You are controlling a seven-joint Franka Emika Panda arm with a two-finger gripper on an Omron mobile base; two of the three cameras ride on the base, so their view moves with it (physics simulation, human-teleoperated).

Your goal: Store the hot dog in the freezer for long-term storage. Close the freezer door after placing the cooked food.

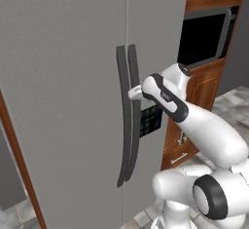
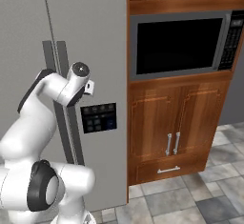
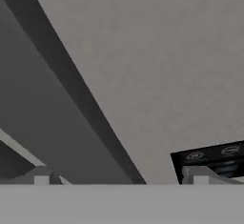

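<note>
The freezer door [image 1: 155,28] [image 2: 90,37] is the narrower grey door with a black dispenser panel [image 1: 151,121] [image 2: 98,117] [image 3: 209,156], and it stands shut. Its long dark handle [image 1: 134,125] [image 2: 74,132] [image 3: 71,80] runs beside the seam. My gripper [image 1: 135,94] [image 2: 89,87] [image 3: 121,175] hovers right at this handle, just above the panel, open with nothing between its fingers. In the hand view the fingertips [image 3: 42,176] stand wide apart close to the door face. The hot dog is out of view.
The wider grey fridge door [image 1: 58,77] with its own dark handle [image 1: 122,125] is shut on the left. To the right, a black microwave [image 2: 178,44] [image 1: 204,33] sits in wooden cabinets [image 2: 176,132]. Grey floor tiles [image 2: 200,194] lie below.
</note>
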